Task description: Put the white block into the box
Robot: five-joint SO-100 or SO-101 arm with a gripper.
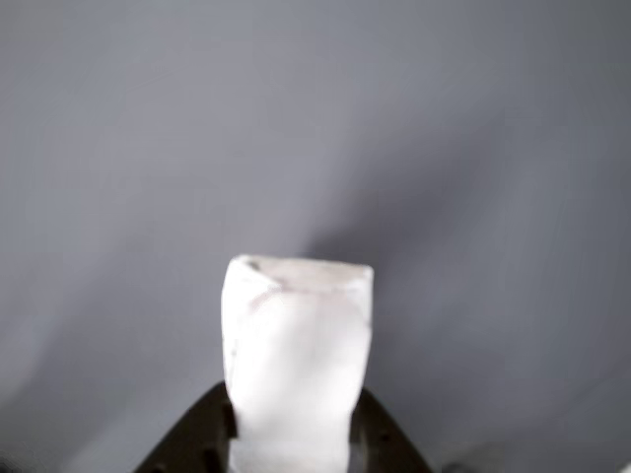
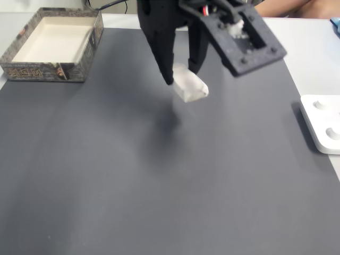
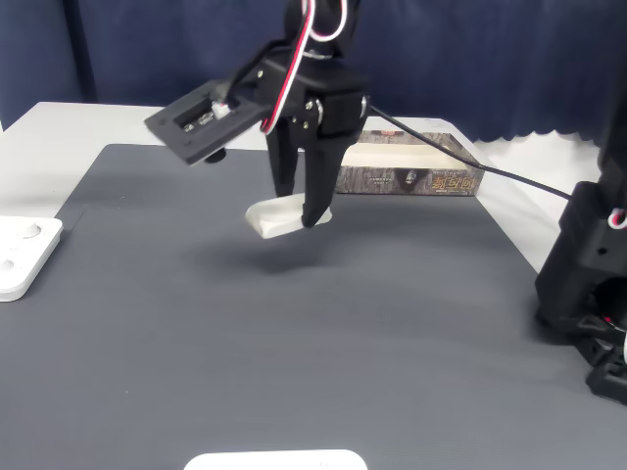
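A: Pincer status?

B: The gripper (image 2: 181, 74) is seen clamped on the white block (image 2: 190, 86), fingers on either side of it; block is held tilted, lifted clear of the dark mat (image 2: 159, 175), a shadow being cast beneath. In the other view the block (image 1: 296, 345) is shown sticking out between the black fingers, nothing but mat behind it.

A: And the box?

B: The box (image 2: 50, 45) is set at the mat's far-left corner in a fixed view, well apart from the block. In another fixed view it (image 3: 411, 166) is partly hidden behind the arm, at the far edge.

A: Progress?

B: Pick-up judged done. Carry to the box and release are left; approx. half done. Box interior looks bare.

A: Anything else?

B: A flat white device (image 2: 321, 125) is noted at the mat's right edge, untouched.
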